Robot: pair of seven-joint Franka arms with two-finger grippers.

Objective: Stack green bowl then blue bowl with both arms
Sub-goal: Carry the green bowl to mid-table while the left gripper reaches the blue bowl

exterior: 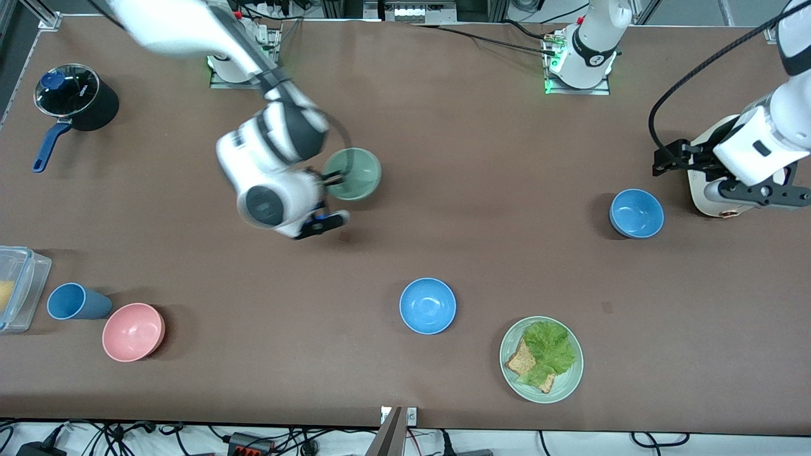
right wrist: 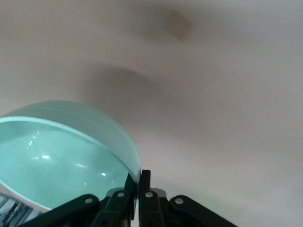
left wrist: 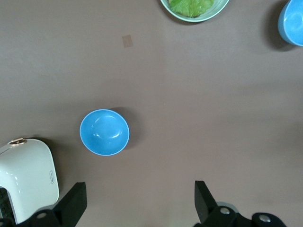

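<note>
The pale green bowl (exterior: 356,172) hangs tilted above the table, toward the right arm's end, with its shadow on the brown surface below. My right gripper (exterior: 329,182) is shut on its rim. In the right wrist view the fingers (right wrist: 145,182) pinch the wall of the green bowl (right wrist: 61,165). One blue bowl (exterior: 637,213) rests toward the left arm's end. My left gripper (exterior: 678,158) hangs open and holds nothing, over the table beside that bowl. The left wrist view shows this blue bowl (left wrist: 104,132) ahead of the left gripper (left wrist: 139,201). A second blue bowl (exterior: 427,306) sits nearer the front camera.
A white appliance (exterior: 706,190) stands under the left arm. A green plate of lettuce and bread (exterior: 507,345) lies next to the second blue bowl. A pink bowl (exterior: 133,331), a blue cup (exterior: 73,301), a clear container (exterior: 16,288) and a lidded pot (exterior: 76,95) are at the right arm's end.
</note>
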